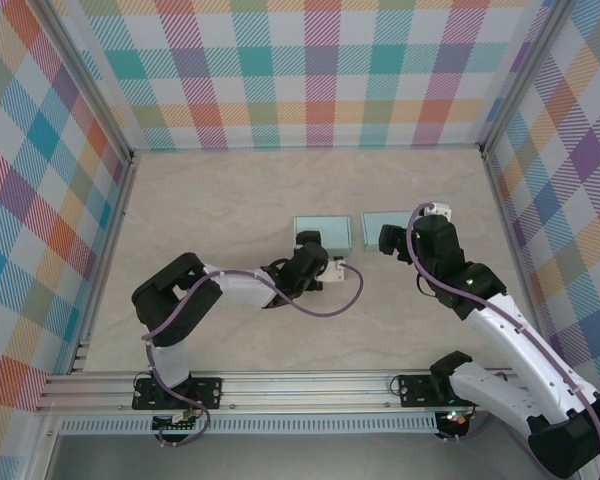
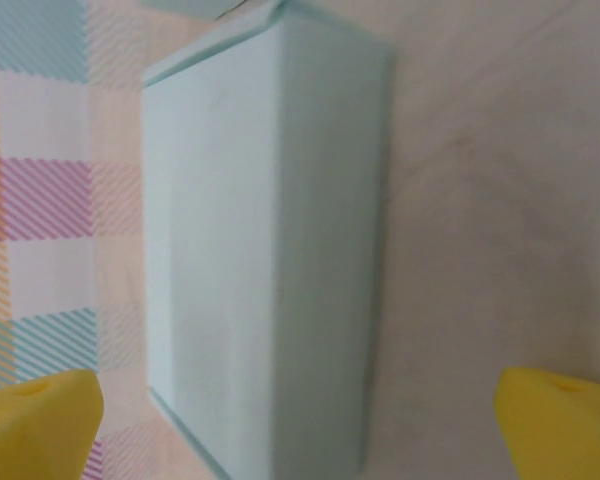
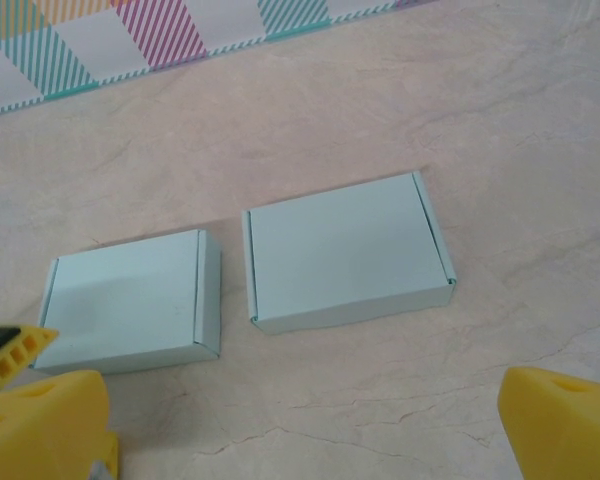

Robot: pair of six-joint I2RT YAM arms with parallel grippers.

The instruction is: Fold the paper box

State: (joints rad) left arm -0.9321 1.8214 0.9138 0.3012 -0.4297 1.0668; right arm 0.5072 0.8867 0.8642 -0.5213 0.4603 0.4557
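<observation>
Two folded light-blue paper boxes lie side by side mid-table: the left box (image 1: 323,232) (image 3: 130,300) and the right box (image 1: 385,226) (image 3: 345,250). Both look closed, lids down. My left gripper (image 1: 308,246) (image 2: 298,428) is at the left box's near edge, open. That box (image 2: 270,250) lies close up between its yellow fingertips (image 2: 35,420), neither of which touches it. My right gripper (image 1: 388,241) (image 3: 300,425) hovers just short of the right box, open and holding nothing, with bare table between its yellow fingertips (image 3: 565,420).
Checked walls (image 1: 320,70) close in the table at the back and on both sides. Bare marble-look tabletop (image 1: 230,190) stretches behind and to the left of the boxes. A metal rail (image 1: 280,385) runs along the near edge.
</observation>
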